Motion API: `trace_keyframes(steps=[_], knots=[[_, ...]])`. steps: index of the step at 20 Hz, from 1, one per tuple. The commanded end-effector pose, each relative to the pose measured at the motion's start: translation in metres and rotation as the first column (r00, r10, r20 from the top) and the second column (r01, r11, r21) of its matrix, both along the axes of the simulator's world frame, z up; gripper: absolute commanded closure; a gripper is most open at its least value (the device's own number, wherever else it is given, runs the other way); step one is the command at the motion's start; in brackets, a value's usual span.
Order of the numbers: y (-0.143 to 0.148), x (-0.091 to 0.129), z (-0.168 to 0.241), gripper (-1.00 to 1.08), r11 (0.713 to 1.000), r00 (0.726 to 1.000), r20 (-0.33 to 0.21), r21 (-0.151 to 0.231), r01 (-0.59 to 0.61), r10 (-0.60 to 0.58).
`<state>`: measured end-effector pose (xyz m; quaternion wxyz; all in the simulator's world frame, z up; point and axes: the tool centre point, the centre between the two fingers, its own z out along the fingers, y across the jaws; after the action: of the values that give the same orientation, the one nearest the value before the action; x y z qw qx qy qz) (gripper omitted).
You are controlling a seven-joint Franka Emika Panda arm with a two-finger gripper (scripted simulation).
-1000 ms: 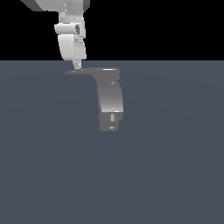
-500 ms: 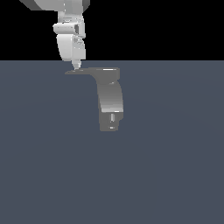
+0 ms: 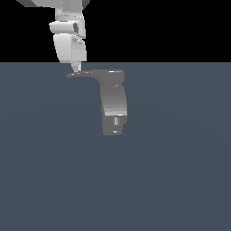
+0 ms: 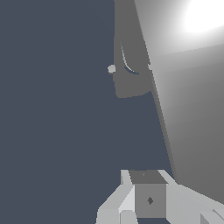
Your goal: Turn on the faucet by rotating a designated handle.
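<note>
The grey metallic faucet (image 3: 113,103) stands mid-scene in the exterior view, with its spout nub (image 3: 116,122) low on the body. The thin flat handle (image 3: 85,73) projects from the faucet's top toward the exterior view's left and ends in a tapered tip. My white gripper (image 3: 76,69) hangs straight down, its fingertips at the handle's upper surface near the tip. The fingers look pressed together with nothing between them. In the wrist view the gripper (image 4: 148,192) sits beside the bright handle surface (image 4: 192,96). The faucet body (image 4: 131,52) and nub (image 4: 112,68) lie beyond.
A flat dark blue-grey floor (image 3: 54,171) spreads around the faucet. Black background lies above the horizon. No other objects show.
My gripper has shifted slightly toward the exterior view's left, along the handle toward its tip. The handle has turned slightly; the faucet body looks unmoved.
</note>
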<state>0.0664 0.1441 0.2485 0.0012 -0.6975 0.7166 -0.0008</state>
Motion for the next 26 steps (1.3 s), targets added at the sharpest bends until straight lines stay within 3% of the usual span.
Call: trace_keyframes(steps=[1, 22, 26], knots=[[0.0, -0.008, 0.0, 1.08, 1.0, 1.0, -0.003, -0.001, 0.0, 0.0], [0.005, -0.07, 0.0, 1.08, 1.0, 1.0, -0.003, -0.001, 0.001, -0.001], [-0.001, -0.071, 0.0, 1.08, 1.0, 1.0, -0.001, 0.0, 0.004, -0.004]])
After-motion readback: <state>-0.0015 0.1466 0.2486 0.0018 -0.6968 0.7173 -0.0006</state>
